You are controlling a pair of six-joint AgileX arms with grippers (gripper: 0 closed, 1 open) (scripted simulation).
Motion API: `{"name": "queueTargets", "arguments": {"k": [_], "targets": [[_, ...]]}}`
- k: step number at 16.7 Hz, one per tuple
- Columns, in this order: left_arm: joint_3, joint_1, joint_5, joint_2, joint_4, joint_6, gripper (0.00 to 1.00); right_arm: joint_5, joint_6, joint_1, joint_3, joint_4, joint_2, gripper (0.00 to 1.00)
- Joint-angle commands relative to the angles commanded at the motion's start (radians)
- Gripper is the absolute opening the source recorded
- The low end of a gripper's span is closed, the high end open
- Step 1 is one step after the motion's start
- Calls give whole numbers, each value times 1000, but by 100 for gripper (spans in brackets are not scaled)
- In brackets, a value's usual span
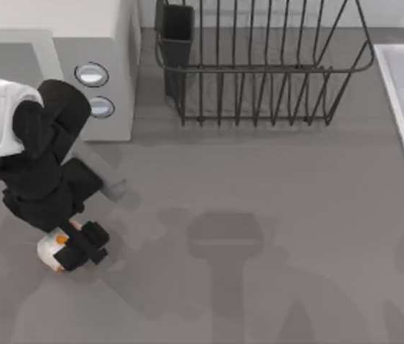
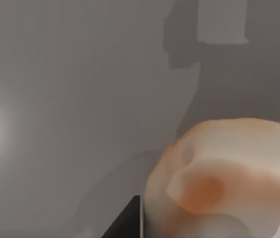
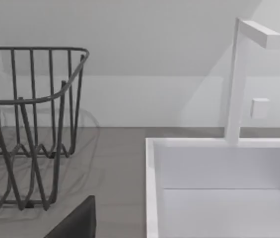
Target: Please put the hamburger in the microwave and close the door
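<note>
Left end effector [image 1: 73, 247] closed around the hamburger [image 1: 50, 249], in front of the microwave [image 1: 80, 64]; a firm, level grip should precede lifting.

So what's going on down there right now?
Left gripper down on the hamburger, table's left front. Microwave behind it. Wire rack off to the right, nothing in the way.

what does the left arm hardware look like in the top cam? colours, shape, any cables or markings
The left arm has a white rounded shell on its upper segment, then bulky matte black segments towards the wrist. The left gripper is black and blocky, with short squared fingers. No cables, labels or markings are visible. In the right wrist view, a dark angular edge of that arm's own hardware shows.
</note>
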State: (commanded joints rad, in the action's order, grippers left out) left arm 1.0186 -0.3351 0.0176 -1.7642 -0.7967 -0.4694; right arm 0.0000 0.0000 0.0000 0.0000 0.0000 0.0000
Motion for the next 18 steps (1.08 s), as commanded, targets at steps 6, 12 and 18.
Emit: {"name": "queueTargets", "arguments": {"k": [6,12,18], "targets": [[154,-2,0,98,-253,4,0,0,0,0,0,0,0,100],[180,0,-1,117,-295,4,0,0,0,0,0,0,0,100],[150,17,13,83,-148,47,0,0,0,0,0,0,0,100]]}}
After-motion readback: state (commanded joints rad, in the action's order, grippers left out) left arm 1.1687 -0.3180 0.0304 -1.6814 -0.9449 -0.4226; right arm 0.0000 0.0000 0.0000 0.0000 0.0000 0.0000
